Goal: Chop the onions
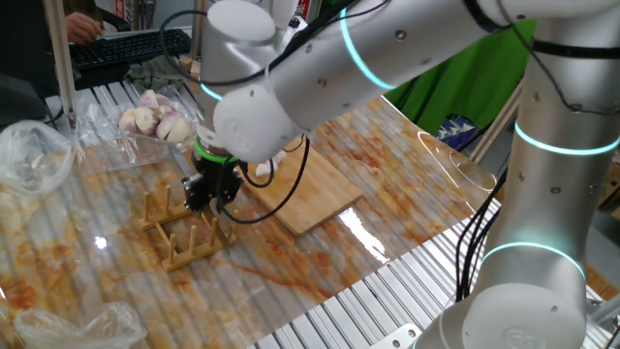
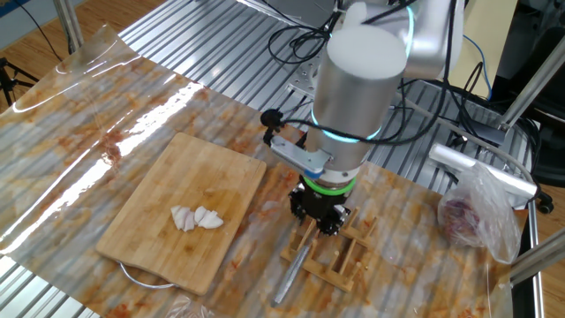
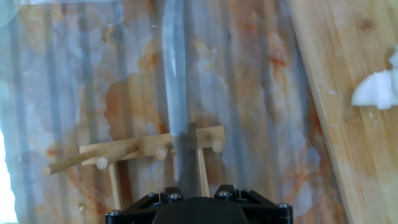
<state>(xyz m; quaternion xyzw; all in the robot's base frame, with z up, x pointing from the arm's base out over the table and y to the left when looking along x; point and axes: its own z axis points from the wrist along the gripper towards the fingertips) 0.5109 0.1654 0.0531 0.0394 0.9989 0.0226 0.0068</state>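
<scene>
The onions [image 2: 196, 218] are a few small pale chunks lying on the wooden board [image 2: 168, 177]; they also show at the right edge of the hand view [image 3: 376, 90]. My gripper [image 2: 320, 216] is down at the wooden knife rack [image 2: 344, 261], to the left of the board. Its fingers [image 3: 171, 194] close round the handle of a knife [image 3: 177, 93], whose grey blade runs away from the hand across the rack [image 3: 143, 149]. In the other fixed view the blade [image 2: 294, 272] sticks out of the rack's near side. The arm hides the grip in one fixed view [image 1: 208, 194].
A clear bag of whole pinkish bulbs [image 1: 155, 116] lies behind the rack. Crumpled plastic bags sit at the left [image 1: 34, 155] and front [image 1: 87, 325]. Another bag with reddish contents [image 2: 472, 216] lies right of the rack. A stained plastic sheet [image 2: 106, 97] covers the table.
</scene>
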